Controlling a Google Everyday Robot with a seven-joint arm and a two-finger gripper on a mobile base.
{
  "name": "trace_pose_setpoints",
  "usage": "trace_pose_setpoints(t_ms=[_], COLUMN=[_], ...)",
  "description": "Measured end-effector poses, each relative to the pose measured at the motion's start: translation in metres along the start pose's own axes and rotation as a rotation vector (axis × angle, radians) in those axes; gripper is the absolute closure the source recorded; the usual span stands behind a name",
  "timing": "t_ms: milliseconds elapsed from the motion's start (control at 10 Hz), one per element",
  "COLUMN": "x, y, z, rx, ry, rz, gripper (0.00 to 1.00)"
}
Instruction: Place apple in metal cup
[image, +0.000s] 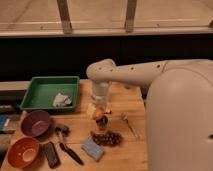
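Note:
The apple (100, 115), small and yellow-orange, hangs at the tip of my gripper (100, 109) in the middle of the wooden table (125, 105). The gripper points straight down from the pale arm that reaches in from the right, and it is shut on the apple. The metal cup (102, 125), small and dark, stands directly below the apple, which is at or just above its rim. A pale cylinder behind the gripper is mostly hidden by it.
A green tray (37, 87) holding a crumpled white cloth (62, 100) stands at the back left. A purple bowl (35, 123) and an orange bowl (22, 152) are at the left. Dark grapes (106, 138), a blue sponge (92, 148), black tools (67, 151) and a metal utensil (129, 123) lie near the cup.

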Motion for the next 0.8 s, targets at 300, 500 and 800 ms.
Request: trace_pose_setpoints(t_ms=[300,500,800], x=[0.014,0.017,0.016], y=[-0.011,-0.013,-0.012], z=[0.022,0.027,0.031], rx=[-0.032,-0.043,-0.057], ry=[0.017,0.025,0.033], rz=[0.038,0.054,0.059], gripper=[1.00,1.00,0.82])
